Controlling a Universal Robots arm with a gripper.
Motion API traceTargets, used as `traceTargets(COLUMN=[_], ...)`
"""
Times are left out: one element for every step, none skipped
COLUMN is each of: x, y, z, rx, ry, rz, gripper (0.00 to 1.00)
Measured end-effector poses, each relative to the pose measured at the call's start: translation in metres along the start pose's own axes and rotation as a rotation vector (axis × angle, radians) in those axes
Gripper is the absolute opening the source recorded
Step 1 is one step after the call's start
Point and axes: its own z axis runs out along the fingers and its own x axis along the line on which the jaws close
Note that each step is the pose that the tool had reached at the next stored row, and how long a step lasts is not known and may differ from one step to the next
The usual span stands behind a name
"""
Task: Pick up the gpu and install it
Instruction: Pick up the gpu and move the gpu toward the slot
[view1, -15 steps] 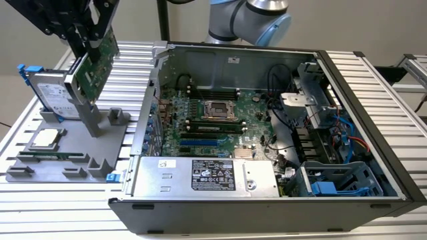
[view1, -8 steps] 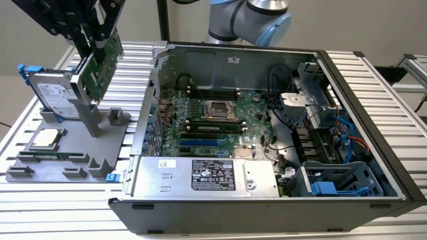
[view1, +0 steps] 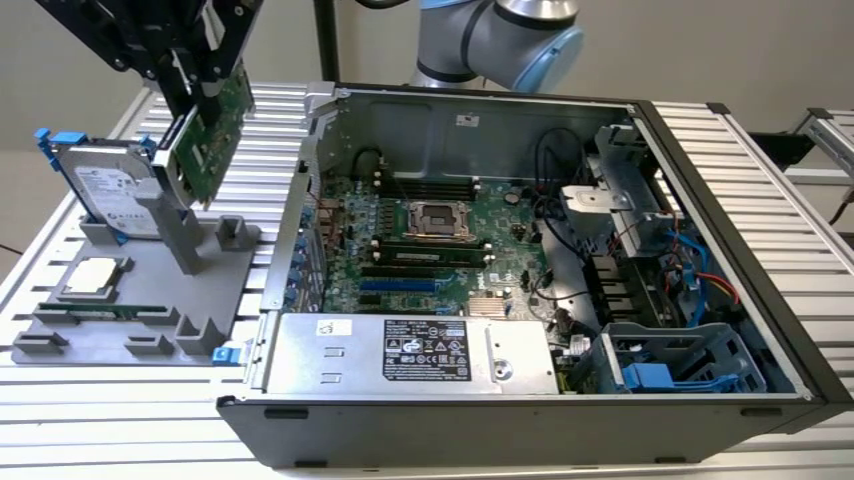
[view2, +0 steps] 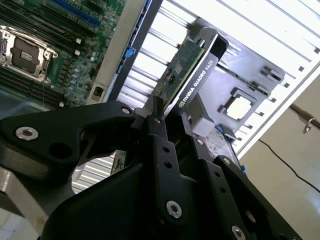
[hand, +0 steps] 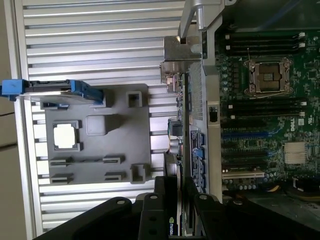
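Note:
The gpu (view1: 214, 135) hangs tilted in the air at the exterior view's left, green board facing out. It is above the grey holder (view1: 147, 300) and just outside the open computer case (view1: 721, 230). My gripper (view1: 198, 85) is shut on its upper edge. In the second wrist view the black fingers (view2: 159, 125) clamp the gpu (view2: 192, 65), black shroud on one side and green board on the other. In the first wrist view the gpu (hand: 185, 110) is edge-on with its silver bracket (hand: 176, 52) at the far end, between the holder (hand: 100, 135) and the motherboard (hand: 260, 115), and my gripper (hand: 181, 187) holds it.
On the holder stand a silver hard drive with blue rails (view1: 114, 185), a processor chip (view1: 91, 278) and a thin memory stick (view1: 100, 312). Inside the case are the motherboard (view1: 427, 240), a power supply (view1: 400, 355) and a drive cage (view1: 667, 365). The arm's base (view1: 494, 40) rises behind the case.

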Motion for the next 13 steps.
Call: traceTargets(x=[-0.0009, -0.0019, -0.0029, -0.0040, -0.0051, -0.0061, -0.0074, -0.0086, -0.0098, -0.0109, -0.0122, -0.0135, -0.0147], y=[0.0001, 0.0002, 0.0002, 0.0003, 0.0004, 0.0005, 0.0006, 0.0006, 0.0007, 0.0008, 0.0009, 0.0010, 0.0011], z=[0.0000, 0.0000, 0.0000, 0.0001, 0.0001, 0.0001, 0.0001, 0.0002, 0.0002, 0.0002, 0.0002, 0.0003, 0.0003], rx=[0.0000, 0.0000, 0.0001, 0.0000, 0.0001, 0.0001, 0.0000, 0.0000, 0.0000, 0.0001, 0.0001, 0.0001, 0.0001], ry=[0.0000, 0.0001, 0.0001, 0.0000, 0.0001, 0.0001, 0.0001, 0.0000, 0.0000, 0.0001, 0.0001, 0.0000, 0.0001], rz=[0.000, 0.000, 0.000, 0.000, 0.000, 0.000, 0.000, 0.000, 0.000, 0.000, 0.000, 0.000, 0.000], gripper=[0.00, 0.00, 0.00, 0.00, 0.00, 0.00, 0.00, 0.00, 0.00, 0.00, 0.00, 0.00, 0.00])
